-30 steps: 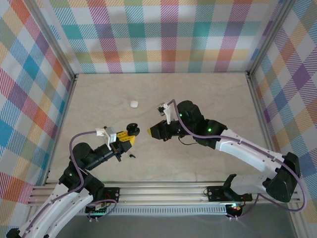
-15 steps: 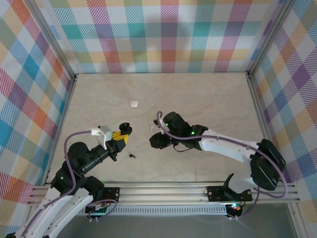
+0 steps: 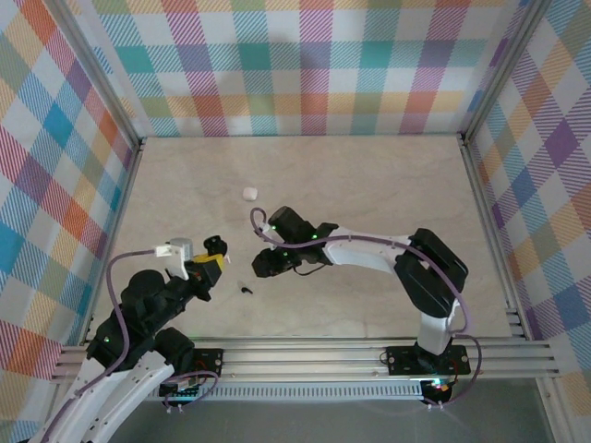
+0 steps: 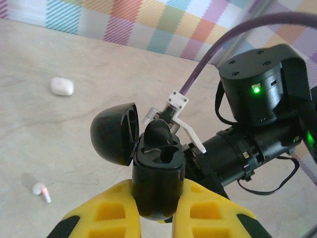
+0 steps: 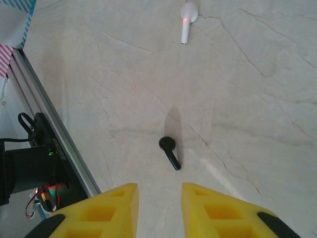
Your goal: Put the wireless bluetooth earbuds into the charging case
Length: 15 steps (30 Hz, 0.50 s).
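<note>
My left gripper [image 4: 157, 206] is shut on the black charging case [image 4: 158, 173], held upright with its lid [image 4: 113, 134] hinged open to the left. A black rounded earbud [image 4: 158, 133] sticks up from the case's far slot. From above, the case [image 3: 214, 246] sits left of centre. A second black earbud [image 5: 169, 151] lies loose on the table just ahead of my right gripper [image 5: 158, 196], which is open and empty. In the top view that earbud [image 3: 245, 290] lies just below and left of the right gripper [image 3: 262, 268]. A white earbud [image 5: 188, 17] with a red light lies farther off.
A small white rounded case [image 3: 249, 193] rests on the table farther back, also in the left wrist view [image 4: 62, 86]. The right arm's wrist [image 4: 257, 99] is close behind the black case. An aluminium rail [image 5: 49, 134] runs along the near edge.
The right arm has swung left and down toward the loose black earbud, its jaws widening. The left gripper has drawn back left with the case.
</note>
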### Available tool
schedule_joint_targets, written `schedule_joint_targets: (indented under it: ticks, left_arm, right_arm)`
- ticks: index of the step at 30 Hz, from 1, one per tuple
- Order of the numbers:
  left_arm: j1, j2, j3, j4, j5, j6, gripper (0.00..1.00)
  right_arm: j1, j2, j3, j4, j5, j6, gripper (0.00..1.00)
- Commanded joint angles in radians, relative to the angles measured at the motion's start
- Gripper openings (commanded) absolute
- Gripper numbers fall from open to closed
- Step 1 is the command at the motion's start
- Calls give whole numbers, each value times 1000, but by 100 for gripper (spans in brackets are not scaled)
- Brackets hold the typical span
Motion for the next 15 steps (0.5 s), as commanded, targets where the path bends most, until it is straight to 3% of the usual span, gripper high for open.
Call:
schedule_joint_targets:
  ticks: [1,7,15]
  left_arm:
    - [-6,-41,40,-100,-90,-78,0]
    - [-6,-118,40,-206,-148,-76,0]
    - [-6,-203,23,-199,-149,-59,0]
  right_arm:
    - [22,56,61,-4,-41,-38,30]
    - [60,152,157,-75,-15,-95,31]
    - [114,244,284,-208,67,-228,32]
